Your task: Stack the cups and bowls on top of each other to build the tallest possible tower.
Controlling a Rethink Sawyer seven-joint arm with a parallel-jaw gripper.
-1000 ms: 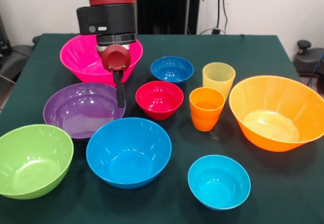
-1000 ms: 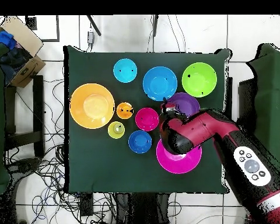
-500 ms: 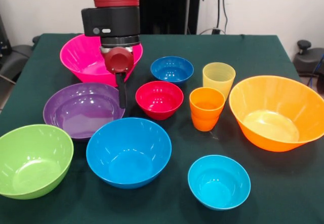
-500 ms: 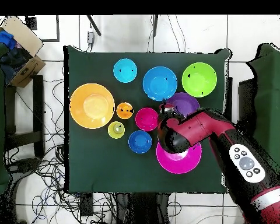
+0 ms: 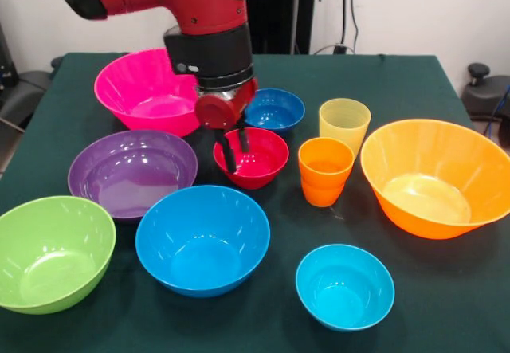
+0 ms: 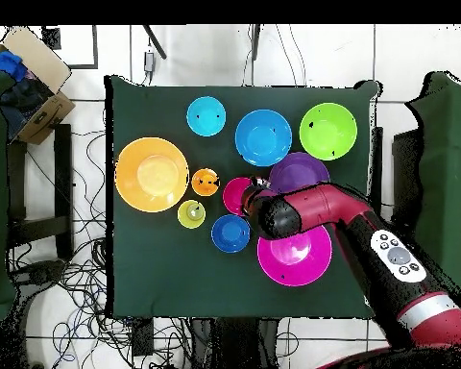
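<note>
Front view: red bowl (image 5: 252,157) sits mid-table between purple bowl (image 5: 131,172) and orange cup (image 5: 324,170). Gripper (image 5: 232,147) hangs over its left rim, fingers parted, one outside and one inside, nothing held. Pink bowl (image 5: 146,90) stands empty at back left; no bowls nested. Yellow cup (image 5: 344,126) stands behind the orange cup.

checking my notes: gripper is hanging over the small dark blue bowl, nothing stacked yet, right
Not quite. In the front view the gripper hangs over the small red bowl, with its fingers apart; the dark blue bowl sits behind it. Nothing is stacked yet, as you said.
</note>
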